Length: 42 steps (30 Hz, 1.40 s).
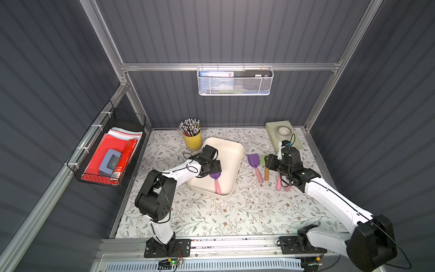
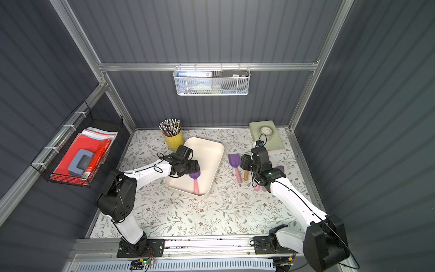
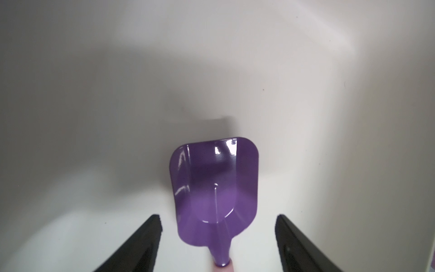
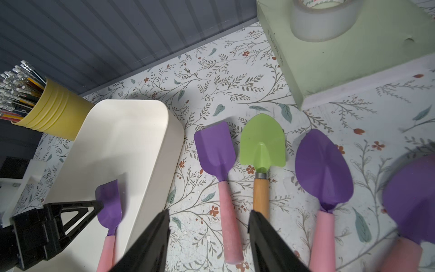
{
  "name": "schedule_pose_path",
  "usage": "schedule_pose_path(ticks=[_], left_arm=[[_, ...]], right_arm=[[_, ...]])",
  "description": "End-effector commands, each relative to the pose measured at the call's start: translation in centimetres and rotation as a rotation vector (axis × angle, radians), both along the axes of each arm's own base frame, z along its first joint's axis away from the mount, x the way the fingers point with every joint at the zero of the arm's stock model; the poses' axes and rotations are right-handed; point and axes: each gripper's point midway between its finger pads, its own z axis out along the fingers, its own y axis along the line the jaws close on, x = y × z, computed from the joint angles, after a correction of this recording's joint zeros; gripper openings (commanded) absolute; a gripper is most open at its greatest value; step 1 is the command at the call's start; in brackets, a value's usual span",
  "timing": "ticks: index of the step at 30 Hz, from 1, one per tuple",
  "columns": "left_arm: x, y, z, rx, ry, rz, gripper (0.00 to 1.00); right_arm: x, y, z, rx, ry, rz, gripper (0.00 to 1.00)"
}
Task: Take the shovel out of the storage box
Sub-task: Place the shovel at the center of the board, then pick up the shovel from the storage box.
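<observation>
Reaching down into the storage box (image 1: 231, 150), left claw (image 3: 218, 216) straddles shovel (image 3: 214, 183), spread; right claw (image 4: 209, 212) hovers spread.

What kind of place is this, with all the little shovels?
Probably a robot practice booth dressed up as a tidy shed: ribbed grey walls, a white mesh wall basket, toy shovels on a flowery tabletop, and two robot arms.
</observation>
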Motion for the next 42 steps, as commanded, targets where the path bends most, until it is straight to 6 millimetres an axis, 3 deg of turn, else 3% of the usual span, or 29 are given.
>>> schedule_pose_path(ticks=[1,10,17,23,42], left_arm=[[-0.6,-0.5,0.7,-0.042,-0.018,-0.011,0.78],[-0.9,0.6,-1.1,0.008,-0.021,0.000,0.76],[-0.8,-1.3,-1.7,-0.090,-0.045,-0.053,0.69],[-1.1,-1.4,-2.9,-0.101,-0.031,-0.057,0.63],[-1.3,-1.6,-3.6,-0.116,-0.025,-0.064,0.11]], right_arm=[[-0.8,0.0,-1.0,-0.003,0.029,0.011,0.58],[-1.0,0.2,-1.1,0.008,0.032,0.022,0.58],[-0.8,0.5,-1.3,0.013,0.041,0.026,0.58],[-0.9,0.3,-1.1,0.010,0.033,0.018,0.58],[-1.2,0.3,-1.7,0.015,0.047,0.024,0.59]])
